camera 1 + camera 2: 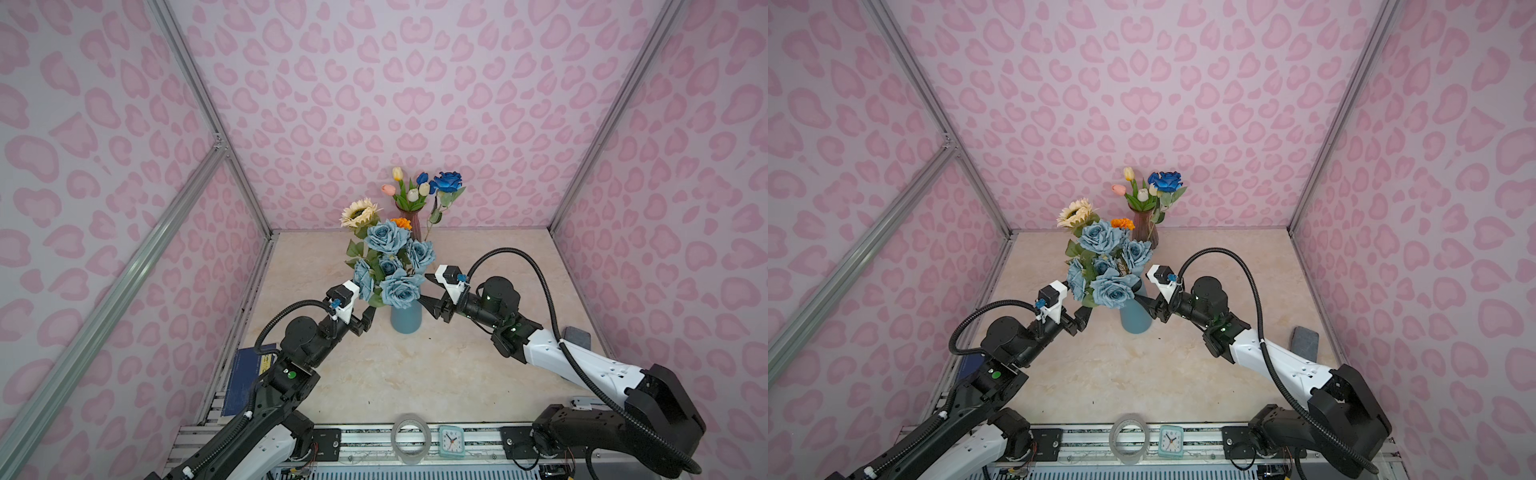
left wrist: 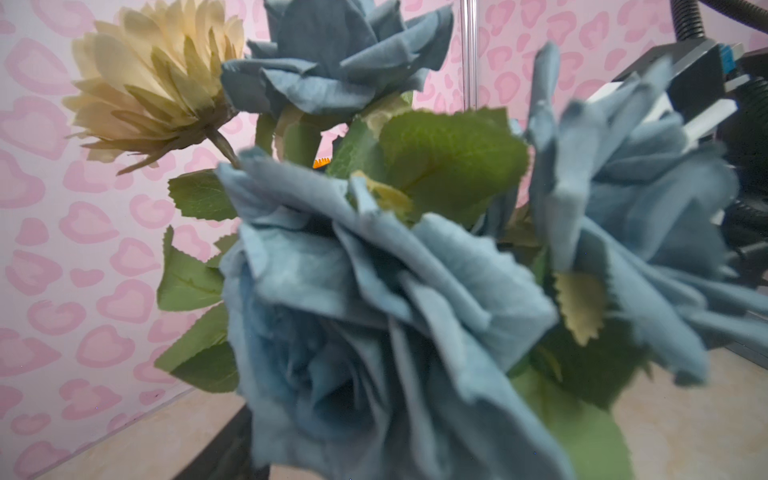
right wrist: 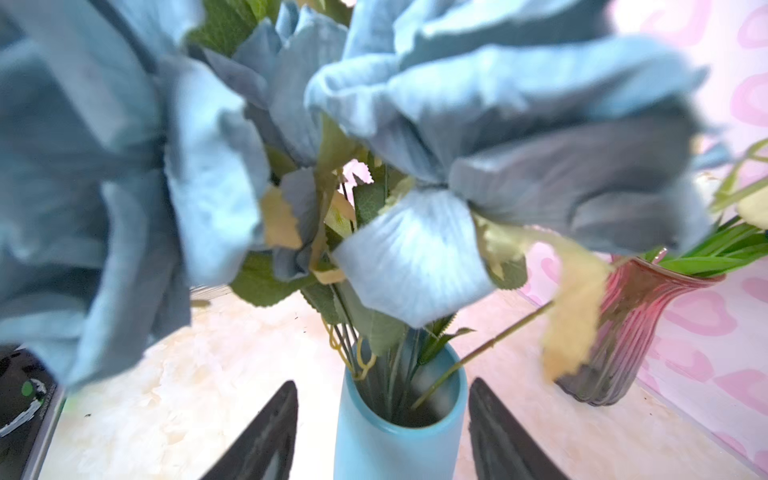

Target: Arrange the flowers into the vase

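Sitting in the blue vase (image 1: 406, 320), the rose bunch (image 1: 390, 266) is looking placed, tulips (image 1: 413, 193) are standing in the pink vase (image 1: 415, 232), and left gripper (image 1: 365, 320) and right gripper (image 3: 383, 384) are hanging open, empty.

Two vases (image 1: 406, 322), five dusty-blue roses (image 1: 382, 237), one beige daisy (image 1: 360, 212), one orange bloom (image 1: 401, 223), five tulips (image 1: 412, 194), one vivid blue rose (image 1: 446, 181), one tape roll (image 1: 410, 456), one clock (image 1: 451, 441), one blue book (image 1: 245, 374), two arms (image 1: 582, 357).

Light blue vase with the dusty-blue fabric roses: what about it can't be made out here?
- Stem ends: hidden inside the light blue cylindrical vase, all views.
- Left gripper fingertips: left wrist view, blocked by blurred dusty-blue roses.
- Orange bloom stem: both top views, behind the roses.
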You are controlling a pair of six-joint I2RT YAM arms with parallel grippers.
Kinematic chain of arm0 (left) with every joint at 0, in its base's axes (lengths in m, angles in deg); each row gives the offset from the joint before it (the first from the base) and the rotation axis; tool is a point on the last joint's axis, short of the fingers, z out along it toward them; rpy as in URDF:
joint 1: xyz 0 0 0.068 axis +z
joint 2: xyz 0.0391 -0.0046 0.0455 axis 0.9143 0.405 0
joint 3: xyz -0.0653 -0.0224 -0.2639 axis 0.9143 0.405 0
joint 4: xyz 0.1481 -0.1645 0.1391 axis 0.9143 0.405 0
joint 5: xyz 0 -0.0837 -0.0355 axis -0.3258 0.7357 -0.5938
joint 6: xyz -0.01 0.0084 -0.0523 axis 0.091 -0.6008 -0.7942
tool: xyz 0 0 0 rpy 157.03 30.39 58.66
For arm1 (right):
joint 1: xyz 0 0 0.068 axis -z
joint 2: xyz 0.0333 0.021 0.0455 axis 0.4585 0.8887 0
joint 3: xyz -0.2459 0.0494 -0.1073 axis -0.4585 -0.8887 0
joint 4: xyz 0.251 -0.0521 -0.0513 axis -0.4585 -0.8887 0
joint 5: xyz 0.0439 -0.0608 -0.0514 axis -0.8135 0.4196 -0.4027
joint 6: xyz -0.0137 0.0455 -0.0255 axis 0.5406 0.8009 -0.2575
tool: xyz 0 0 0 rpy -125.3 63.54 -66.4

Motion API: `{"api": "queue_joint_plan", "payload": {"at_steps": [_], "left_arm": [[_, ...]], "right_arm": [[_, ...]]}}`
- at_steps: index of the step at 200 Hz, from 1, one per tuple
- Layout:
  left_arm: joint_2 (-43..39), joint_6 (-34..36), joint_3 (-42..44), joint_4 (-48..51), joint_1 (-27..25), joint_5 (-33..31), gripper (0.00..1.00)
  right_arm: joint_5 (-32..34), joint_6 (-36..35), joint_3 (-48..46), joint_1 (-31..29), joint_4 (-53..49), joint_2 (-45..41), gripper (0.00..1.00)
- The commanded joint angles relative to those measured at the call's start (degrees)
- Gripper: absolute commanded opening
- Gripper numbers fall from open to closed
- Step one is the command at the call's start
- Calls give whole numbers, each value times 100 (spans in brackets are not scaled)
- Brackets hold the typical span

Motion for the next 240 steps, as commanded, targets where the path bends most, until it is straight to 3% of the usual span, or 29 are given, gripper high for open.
{"api": "queue_joint_plan", "payload": {"at_steps": [1,52,107,116,240], "left_arm": [[-36,54,-4,-253,7,-75,73],[-256,10,110,-35,7,-104,73],[-427,3,235,76,7,-286,74],[-402,16,210,84,7,-270,74],[-98,78,99,-17,7,-35,74]], "right_arm": [[169,-105,-199,11,79,-99,70],[-47,8,-611,91,710,104,83],[-345,214,-326,128,1201,950,90],[-348,222,-281,124,1270,1053,97],[-424,212,456,132,1929,2273,97]]}}
